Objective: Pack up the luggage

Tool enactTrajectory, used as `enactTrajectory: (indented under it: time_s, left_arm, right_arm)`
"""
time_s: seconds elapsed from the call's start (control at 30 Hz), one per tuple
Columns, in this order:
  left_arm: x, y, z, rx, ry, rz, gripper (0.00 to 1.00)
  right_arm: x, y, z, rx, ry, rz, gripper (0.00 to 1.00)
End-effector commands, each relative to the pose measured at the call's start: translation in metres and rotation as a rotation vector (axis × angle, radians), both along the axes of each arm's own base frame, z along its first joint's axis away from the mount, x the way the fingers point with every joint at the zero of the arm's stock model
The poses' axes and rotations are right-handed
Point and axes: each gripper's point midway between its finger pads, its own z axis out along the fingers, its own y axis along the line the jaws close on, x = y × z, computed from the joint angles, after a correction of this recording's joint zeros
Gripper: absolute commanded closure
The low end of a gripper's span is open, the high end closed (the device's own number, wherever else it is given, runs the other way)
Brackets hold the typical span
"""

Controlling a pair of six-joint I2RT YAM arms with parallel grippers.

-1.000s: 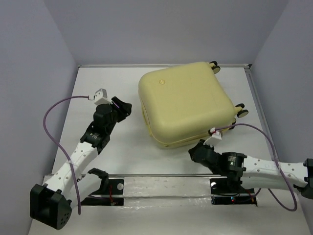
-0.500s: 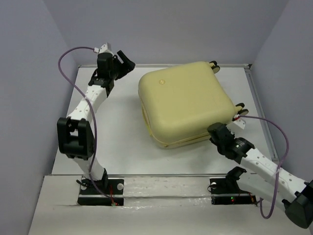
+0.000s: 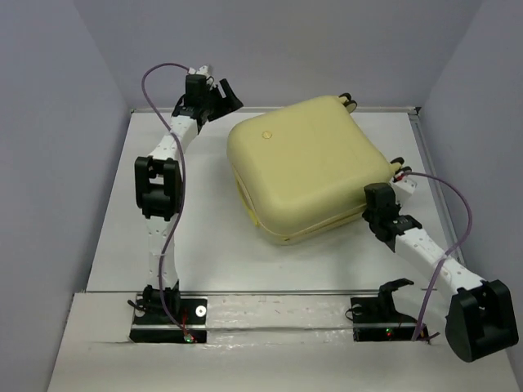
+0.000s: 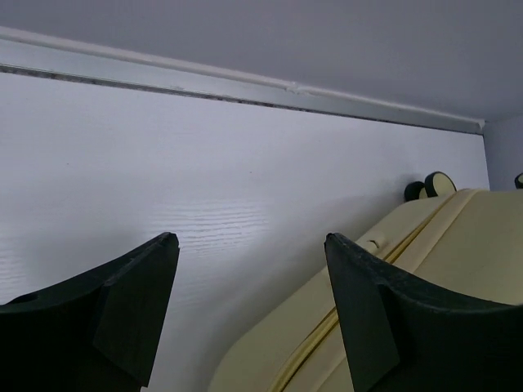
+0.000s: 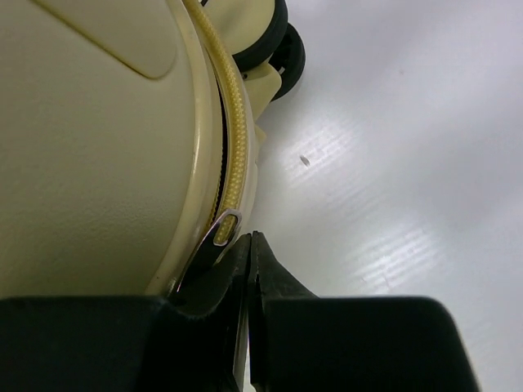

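Top external view counts one suitcase, two arms and two grippers on a white table (image 3: 204, 237). The luggage (image 3: 302, 167) lies flat and closed, right of the table's middle and reaching toward the far edge. It is turned so that one corner points near. It is a pale yellow hard shell with rounded corners, and two sets of black-and-cream caster wheels (image 3: 398, 166) show, one at its far corner and one on its right side. A yellow zipper (image 5: 233, 139) runs around the seam.

The left gripper (image 3: 223, 91) is raised at the far left, just beside the suitcase's far-left corner, and its fingers (image 4: 122, 302) stand wide apart on nothing. The right gripper (image 5: 248, 243) sits at the suitcase's near-right side below the wheels, fingers pressed together. A metal zipper pull (image 5: 222, 231) lies against them, but whether it is pinched cannot be told.

A second ago the left arm was folded low over the table's left middle; it is now stretched to the far left corner. The right gripper was at the suitcase's near corner and has travelled along the edge to the right. The suitcase has shifted slightly to the far left.
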Motion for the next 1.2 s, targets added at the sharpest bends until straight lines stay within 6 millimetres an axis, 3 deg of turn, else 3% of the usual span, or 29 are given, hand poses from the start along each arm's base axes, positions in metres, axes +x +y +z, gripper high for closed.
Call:
enactTrajectory:
  time_s: [0.0,0.07,0.1,0.17,0.2,0.23,0.27,0.3,0.37,0.4,0.47,0.5,0.53,0.57,0.63,0.67,0.7,0.77,0.8,0.87,0.9,0.93,1.0,1.1,1.13,1.17]
  left_arm:
    - [-0.006,-0.047,0.016,-0.012,-0.065,-0.141,0.17]
    - [-0.011,-0.053,0.005,-0.015,-0.056,-0.148,0.17]
    - [-0.025,-0.050,-0.013,-0.011,-0.012,-0.136,0.18]
    - [-0.032,-0.043,-0.010,-0.051,-0.040,-0.080,0.18]
    - [-0.052,-0.027,-0.021,-0.047,-0.010,-0.027,0.20]
    - [-0.054,-0.022,-0.011,-0.097,-0.048,0.014,0.20]
    - [-0.064,-0.015,-0.012,-0.119,-0.043,0.044,0.21]
    - [-0.087,-0.006,-0.022,-0.131,-0.016,0.073,0.22]
    - [-0.102,0.004,-0.022,-0.165,-0.016,0.123,0.23]
    - [-0.120,0.011,-0.028,-0.161,0.002,0.154,0.23]
    - [-0.137,0.015,-0.029,-0.178,-0.005,0.170,0.23]
    - [-0.158,0.021,-0.033,-0.178,0.004,0.193,0.23]
    - [-0.165,0.025,-0.034,-0.177,0.000,0.207,0.23]
    - [-0.172,0.030,-0.032,-0.173,-0.011,0.220,0.23]
    - [-0.183,0.043,-0.018,-0.144,-0.040,0.253,0.21]
    - [-0.184,0.049,-0.009,-0.129,-0.050,0.265,0.20]
    - [-0.176,0.058,0.022,-0.125,-0.107,0.285,0.20]
    - [-0.174,0.069,0.041,-0.076,-0.105,0.282,0.18]
    - [-0.165,0.080,0.077,-0.078,-0.164,0.296,0.17]
    - [-0.166,0.097,0.104,-0.048,-0.188,0.321,0.15]
    - [-0.170,0.109,0.145,-0.052,-0.266,0.344,0.14]
    - [-0.176,0.114,0.155,-0.024,-0.277,0.350,0.14]
    - [-0.198,0.121,0.197,-0.014,-0.360,0.371,0.14]
    - [-0.244,0.106,0.229,-0.032,-0.458,0.299,0.15]
    - [-0.252,0.099,0.208,-0.013,-0.429,0.281,0.17]
    - [-0.266,0.079,0.200,-0.017,-0.424,0.225,0.18]
  right_arm:
    - [0.073,0.056,0.056,0.116,-0.255,0.278,0.92]
    - [0.087,0.071,0.066,0.143,-0.309,0.357,0.92]
    - [0.097,0.078,0.064,0.130,-0.301,0.400,0.92]
    - [0.110,0.104,0.072,0.164,-0.322,0.537,0.92]
    - [0.123,0.115,0.090,0.161,-0.356,0.590,0.92]
    - [0.127,0.134,0.082,0.207,-0.333,0.682,0.92]
    - [0.132,0.144,0.086,0.225,-0.342,0.732,0.91]
    - [0.136,0.153,0.093,0.238,-0.360,0.777,0.91]
    - [0.145,0.175,0.104,0.294,-0.386,0.874,0.88]
    - [0.148,0.187,0.121,0.334,-0.415,0.928,0.87]
    - [0.154,0.198,0.129,0.372,-0.418,0.970,0.84]
    - [0.159,0.204,0.120,0.413,-0.380,0.975,0.80]
    - [0.162,0.209,0.121,0.433,-0.370,0.991,0.76]
    - [0.171,0.213,0.134,0.450,-0.368,0.995,0.67]
    - [0.181,0.214,0.114,0.484,-0.259,0.945,0.55]
    - [0.191,0.215,0.130,0.477,-0.282,0.937,0.52]
    - [0.193,0.215,0.129,0.479,-0.268,0.922,0.49]
    - [0.195,0.206,0.134,0.455,-0.245,0.865,0.44]
    - [0.193,0.202,0.134,0.447,-0.233,0.845,0.43]
    - [0.186,0.189,0.142,0.408,-0.233,0.789,0.40]
    - [0.181,0.183,0.137,0.391,-0.213,0.772,0.40]
    - [0.174,0.174,0.145,0.362,-0.224,0.741,0.40]
    - [0.161,0.166,0.142,0.342,-0.224,0.722,0.40]
    - [0.126,0.153,0.132,0.319,-0.232,0.723,0.44]
    - [0.115,0.152,0.128,0.319,-0.242,0.734,0.46]
    - [0.095,0.147,0.124,0.315,-0.278,0.747,0.50]
